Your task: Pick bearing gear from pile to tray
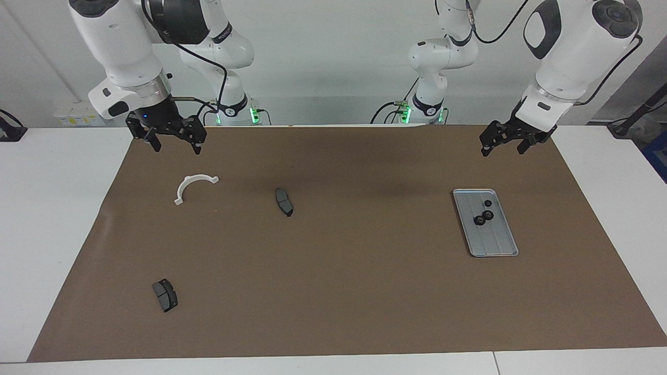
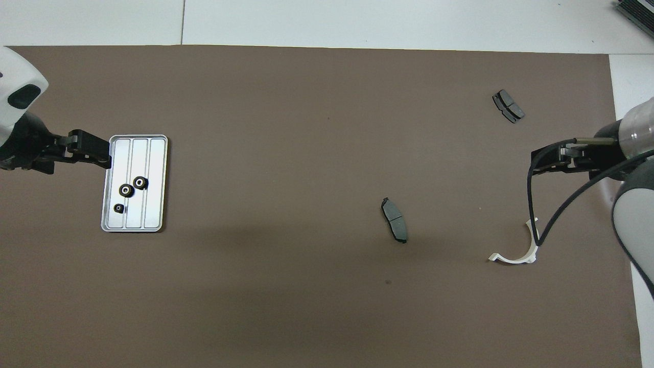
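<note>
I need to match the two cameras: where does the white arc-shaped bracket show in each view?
Facing view: white arc-shaped bracket lies on the brown mat toward the right arm's end, below the open right gripper.
Overhead view: the same bracket lies low near the edge where the right arm enters, partly crossed by its cable.
Shared landmark: the nearest brake pad, mid-mat beside it.

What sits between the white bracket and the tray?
One brake pad lies between the bracket and tray; otherwise bare mat, clearest in the facing view.
</note>
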